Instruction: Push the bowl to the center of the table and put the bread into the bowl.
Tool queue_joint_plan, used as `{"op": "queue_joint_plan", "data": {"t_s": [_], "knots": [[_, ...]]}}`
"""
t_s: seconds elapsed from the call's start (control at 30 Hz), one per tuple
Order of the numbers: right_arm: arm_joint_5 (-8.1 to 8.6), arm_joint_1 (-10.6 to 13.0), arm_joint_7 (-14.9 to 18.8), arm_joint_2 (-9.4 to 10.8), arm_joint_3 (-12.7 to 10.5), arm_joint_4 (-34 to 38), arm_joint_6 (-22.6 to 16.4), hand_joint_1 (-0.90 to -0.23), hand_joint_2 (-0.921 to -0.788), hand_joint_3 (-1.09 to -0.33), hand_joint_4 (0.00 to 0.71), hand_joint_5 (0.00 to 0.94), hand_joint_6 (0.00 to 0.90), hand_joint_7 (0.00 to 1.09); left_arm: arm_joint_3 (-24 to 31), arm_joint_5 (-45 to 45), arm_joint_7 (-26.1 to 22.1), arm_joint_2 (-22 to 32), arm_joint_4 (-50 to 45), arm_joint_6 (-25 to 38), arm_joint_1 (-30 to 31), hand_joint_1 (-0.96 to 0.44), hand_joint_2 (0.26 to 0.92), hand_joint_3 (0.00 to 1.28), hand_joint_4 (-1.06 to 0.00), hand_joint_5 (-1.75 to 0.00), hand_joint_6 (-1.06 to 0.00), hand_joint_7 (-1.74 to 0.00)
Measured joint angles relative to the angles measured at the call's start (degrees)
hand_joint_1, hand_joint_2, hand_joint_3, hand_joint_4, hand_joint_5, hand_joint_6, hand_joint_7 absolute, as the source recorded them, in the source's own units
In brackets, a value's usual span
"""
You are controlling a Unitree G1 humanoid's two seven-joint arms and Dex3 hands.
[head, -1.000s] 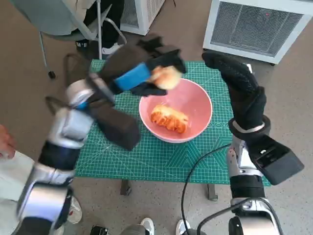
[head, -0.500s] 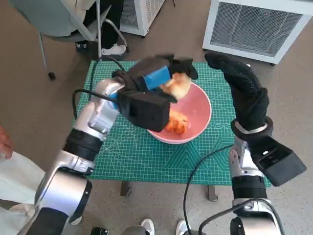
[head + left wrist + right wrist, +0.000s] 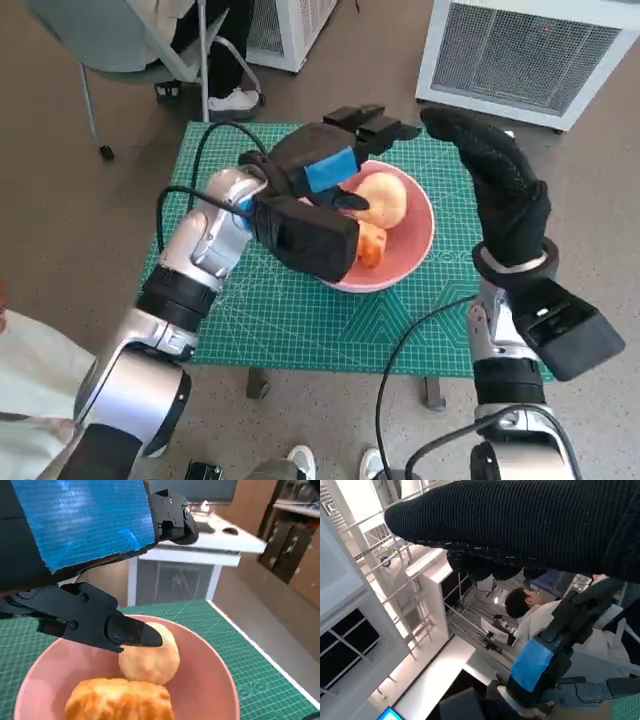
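The left hand's black fingers are spread apart and hold nothing; one fingertip lies against the top of the round bread roll, while the others reach out over the far rim of the pink bowl. The roll rests inside the bowl, touching a second, ridged golden piece of bread that lies beside it on the bowl's floor. The bowl stands on the green cutting mat that covers the counter, near its middle and a little toward the far side. The right hand in its knitted glove is raised just beside the bowl's right rim, fingers curled and held together, gripping nothing. In the right wrist view a person sits behind the blue-taped left hand.
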Motion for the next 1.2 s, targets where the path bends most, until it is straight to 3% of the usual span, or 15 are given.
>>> {"op": "queue_joint_plan", "data": {"t_s": [0.27, 0.57, 0.73, 1.0, 1.2], "knots": [[-1.16, 0.0, -1.15, 0.05, 0.01, -0.01, -0.16, -0.576, -0.921, -0.767, 0.272, 0.099, -0.001, 0.7, 4.07, -5.08, 1.32, 0.02, -0.16, -1.77, 3.89, -0.42, 0.921, 0.16, 0.0, 0.0, -0.02, -0.31], [-1.94, -0.13, -3.36, -0.02, -0.06, -0.83, -0.09, -0.559, -0.921, -0.774, 0.277, 0.099, -0.001, 0.7, 12.59, -14.65, 5.91, -0.79, -6.25, -6.1, 11.04, -0.37, 0.921, 0.2, -0.17, -0.03, -0.19, -0.3], [-3.89, -0.5, -5.75, -0.07, -0.13, -2.2, 0.72, -0.552, -0.921, -0.78, 0.281, 0.098, -0.001, 0.72, 17.09, -20.64, 8.73, -2.79, -12.3, -9.78, 16.37, -0.33, 0.921, 0.22, -0.24, -0.05, -0.24, -0.28], [-7.88, -2.37, -10.84, 0.05, -0.33, -4.28, 2.39, -0.554, -0.921, -0.784, 0.291, 0.095, -0.001, 0.74, 20.4, -27.51, 11.66, -8.23, -20.92, -15.26, 24.26, -0.29, 0.921, 0.29, -0.26, -0.04, -0.22, -0.27], [-9.22, -3.29, -13.6, 0.33, -0.13, -5.77, 3.87, -0.562, -0.921, -0.772, 0.308, 0.095, 0.022, 0.77, 20.97, -29.74, 11.19, -9.54, -22.84, -17.16, 26.61, -0.3, 0.921, 0.31, -0.26, -0.03, -0.19, -0.27]]}}
